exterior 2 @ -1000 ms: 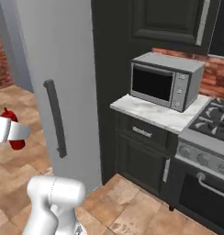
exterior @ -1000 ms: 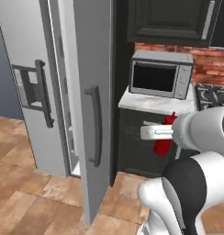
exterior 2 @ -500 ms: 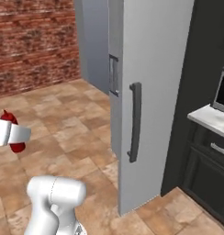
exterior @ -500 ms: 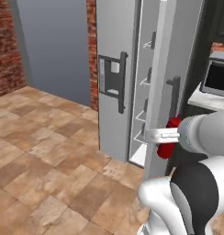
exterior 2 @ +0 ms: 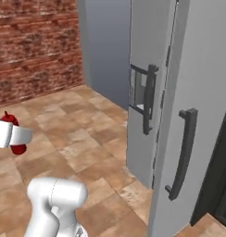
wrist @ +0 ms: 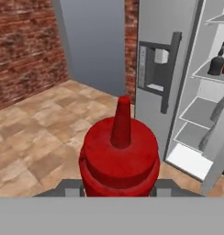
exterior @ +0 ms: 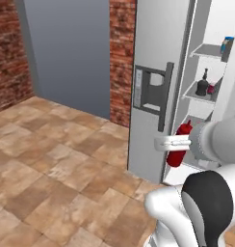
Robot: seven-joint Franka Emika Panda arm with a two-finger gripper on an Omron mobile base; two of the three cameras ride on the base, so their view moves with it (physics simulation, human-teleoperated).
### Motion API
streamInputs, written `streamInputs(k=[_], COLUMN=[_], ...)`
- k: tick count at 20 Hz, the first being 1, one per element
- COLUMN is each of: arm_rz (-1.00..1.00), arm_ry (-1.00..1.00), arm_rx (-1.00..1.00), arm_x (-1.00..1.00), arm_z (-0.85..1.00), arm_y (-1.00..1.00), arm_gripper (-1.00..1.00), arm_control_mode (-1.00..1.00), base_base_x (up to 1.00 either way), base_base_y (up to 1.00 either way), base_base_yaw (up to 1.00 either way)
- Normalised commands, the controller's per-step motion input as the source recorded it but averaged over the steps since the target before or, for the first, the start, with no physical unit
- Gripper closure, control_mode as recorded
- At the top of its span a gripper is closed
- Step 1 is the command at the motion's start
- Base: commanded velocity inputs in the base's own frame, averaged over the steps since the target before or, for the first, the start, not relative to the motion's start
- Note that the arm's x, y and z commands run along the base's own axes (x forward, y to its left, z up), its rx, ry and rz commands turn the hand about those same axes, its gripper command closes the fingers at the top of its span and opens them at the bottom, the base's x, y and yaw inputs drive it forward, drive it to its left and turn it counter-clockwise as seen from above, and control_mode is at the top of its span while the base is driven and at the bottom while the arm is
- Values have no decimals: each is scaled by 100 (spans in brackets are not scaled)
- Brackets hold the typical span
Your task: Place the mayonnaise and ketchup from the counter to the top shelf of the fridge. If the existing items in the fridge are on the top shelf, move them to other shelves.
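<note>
My gripper (exterior: 179,141) is shut on the ketchup (exterior: 178,144), a slim red squeeze bottle held upright in front of the fridge (exterior: 158,62). In the hand view the ketchup (wrist: 119,153) stands between my fingertips, its pointed cap up. The right fridge door is open and shows pale shelves. On the highest shelf in view sits the mayonnaise (exterior: 227,46) with its blue lid. One shelf lower stand the black bottle (exterior: 202,84) and the small red container (exterior: 212,89). In the right base view the ketchup (exterior 2: 14,135) is at the far left. The counter is out of view.
The fridge's left door carries a dispenser panel (exterior: 149,91) and a dark vertical handle (exterior: 165,96). The open door's edge (wrist: 219,151) stands right of the shelves. A brick wall (exterior: 11,53) and a grey panel (exterior: 66,48) lie to the left, over brown tiled floor (exterior: 57,164).
The whole picture has shifted: the base has moved and turned, and the microwave and most of the cabinets have left the views. The fridge's shelves now face me. The ketchup stays in my gripper.
</note>
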Motion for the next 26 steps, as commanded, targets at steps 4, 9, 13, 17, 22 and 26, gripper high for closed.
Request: streamInputs(k=[4,9,13,17,22,26], arm_rz=[0,0,0,0,0,0], arm_ry=[0,0,0,0,0,0], arm_rx=[0,0,0,0,0,0], arm_x=[0,0,0,0,0,0], arm_z=[0,0,0,0,0,0], arm_y=[0,0,0,0,0,0], arm_gripper=[100,100,100,100,100,100], arm_control_mode=[100,100,100,100,100,100], base_base_x=[100,100,98,77,34,0], base_base_y=[29,-2,-25,-41,-22,0], base_base_yaw=[-47,-48,-38,-31,-20,0])
